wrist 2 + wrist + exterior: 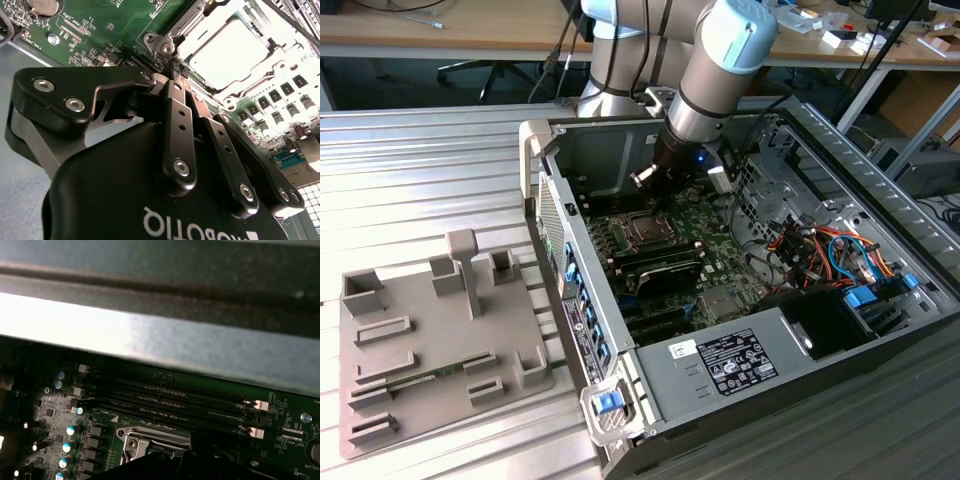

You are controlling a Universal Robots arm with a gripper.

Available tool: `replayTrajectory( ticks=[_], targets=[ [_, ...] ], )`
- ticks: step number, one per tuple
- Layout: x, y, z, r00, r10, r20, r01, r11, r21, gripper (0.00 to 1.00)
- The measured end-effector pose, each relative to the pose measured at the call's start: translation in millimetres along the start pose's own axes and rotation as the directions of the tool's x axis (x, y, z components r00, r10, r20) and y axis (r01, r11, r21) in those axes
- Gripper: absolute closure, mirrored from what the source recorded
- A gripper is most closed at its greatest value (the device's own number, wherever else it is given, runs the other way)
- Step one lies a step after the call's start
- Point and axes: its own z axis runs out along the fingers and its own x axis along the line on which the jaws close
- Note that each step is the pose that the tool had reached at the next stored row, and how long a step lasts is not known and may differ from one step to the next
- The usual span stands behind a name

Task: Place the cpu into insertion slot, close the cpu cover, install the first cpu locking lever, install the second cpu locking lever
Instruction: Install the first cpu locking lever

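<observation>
Surface: one ribbed silvery metal worktable [440, 150], bearing one open grey desktop computer case [880, 170] lying on its side and, at the case's 9 o'clock in the exterior view, one grey moulded fixture tray [430, 340] with upright pegs and pockets.

Room: one long pale wooden bench [440, 30] runs across the 12 o'clock edge, with cables and small parts on it.

Inside the case: one green motherboard [710, 240]; one bundle of orange, red and blue cables [820, 250] at the motherboard's 3 o'clock; one grey power supply box with white label [730, 362] at its 5 o'clock.

Arm: one grey and pale blue robot arm [720, 70] reaching down into the case.

Black two-finger gripper [180, 70]: fingers drawn together at the tips, nothing visibly held, tips just beside a corner of the socket.

Silvery square cpu with metal top [227, 52]: one, lying flat in the socket.

Thin silvery square metal cpu cover [175, 35]: one, lying down around the cpu.

Black memory slots [170, 400]: four counted in the first wrist view, beside the socket.
</observation>
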Motion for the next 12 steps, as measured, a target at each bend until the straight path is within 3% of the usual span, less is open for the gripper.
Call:
replayTrajectory(
  ticks=[8,9,10,12],
  targets=[
    [-4.1,-1.2,1.1,1.0000,0.000,-0.0008,0.000,1.0000,0.0036,0.89],
    [-5.4,-0.7,-2.0,1.0000,0.000,0.0005,0.000,1.0000,0.0035,0.89],
    [10.2,3.1,-13.1,0.9999,-0.002,0.0161,0.002,1.0000,0.0056,0.89],
    [22.0,5.3,-12.9,0.9997,-0.003,0.0246,0.003,1.0000,0.0038,0.89]
  ],
)
